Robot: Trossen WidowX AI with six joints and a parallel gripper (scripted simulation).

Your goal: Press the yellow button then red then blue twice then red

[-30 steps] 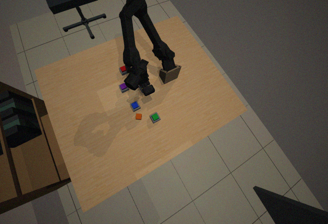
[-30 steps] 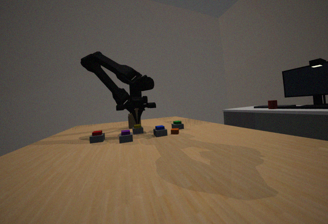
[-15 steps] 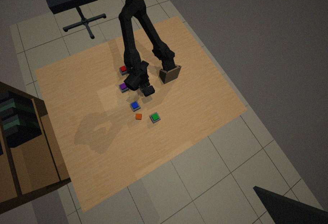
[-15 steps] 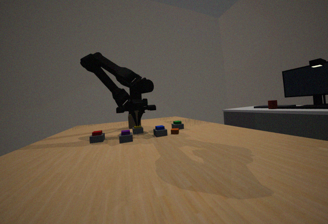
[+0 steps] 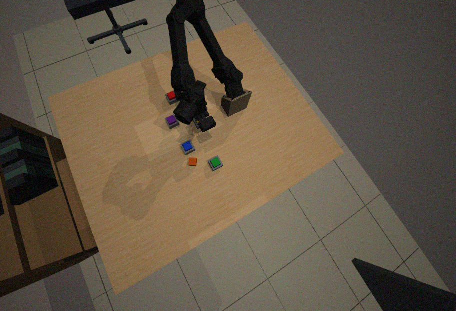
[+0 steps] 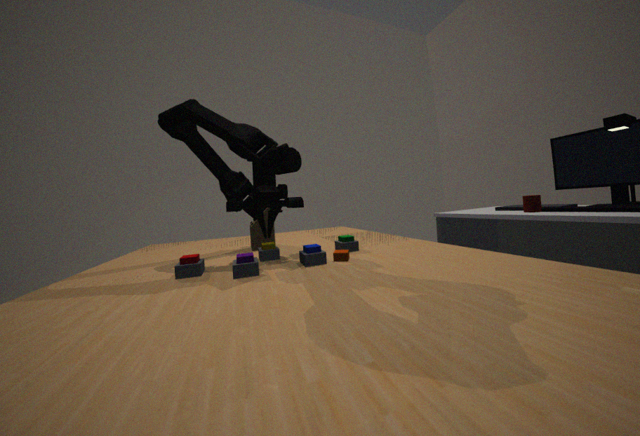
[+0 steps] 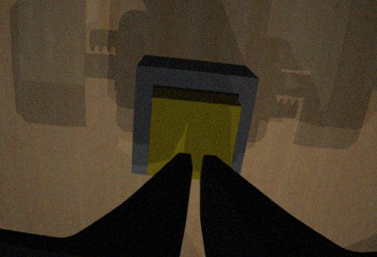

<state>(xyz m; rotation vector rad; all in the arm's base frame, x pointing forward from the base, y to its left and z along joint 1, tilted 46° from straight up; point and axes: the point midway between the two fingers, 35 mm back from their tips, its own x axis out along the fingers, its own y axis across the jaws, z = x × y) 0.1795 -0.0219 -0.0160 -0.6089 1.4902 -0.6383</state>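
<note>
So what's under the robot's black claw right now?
The yellow button in its grey-blue housing sits right under the shut, empty gripper. The fingertips cover the button's near edge, so I can't see whether they touch it.
</note>
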